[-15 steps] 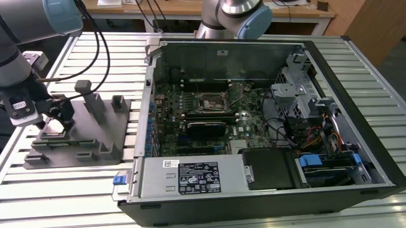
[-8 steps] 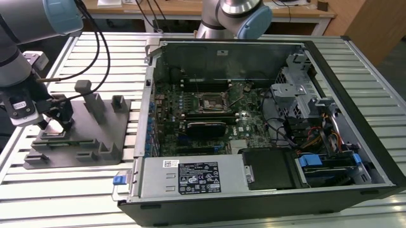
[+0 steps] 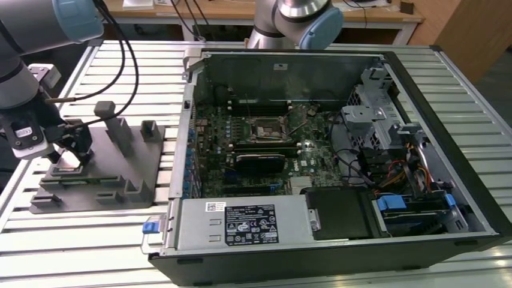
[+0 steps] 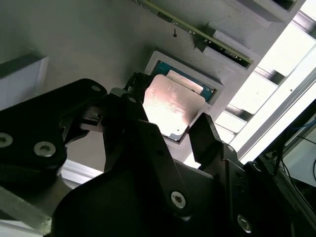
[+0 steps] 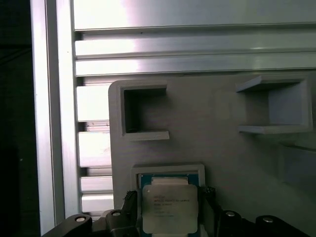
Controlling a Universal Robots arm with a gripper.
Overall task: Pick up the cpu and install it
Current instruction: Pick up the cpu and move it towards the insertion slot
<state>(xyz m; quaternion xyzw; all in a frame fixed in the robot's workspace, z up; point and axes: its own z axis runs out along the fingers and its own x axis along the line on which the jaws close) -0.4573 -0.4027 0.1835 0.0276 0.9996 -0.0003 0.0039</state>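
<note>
here | pincer (image 4: 171, 104) parted, astride the cpu (image 4: 170, 111), fingers (image 4: 205, 129) just beside its edges | cpu flat in its pocket on the grey fixture (image 3: 104, 183), counter (image 3: 80, 246) | pickup and install both undone, by appearances
</note>
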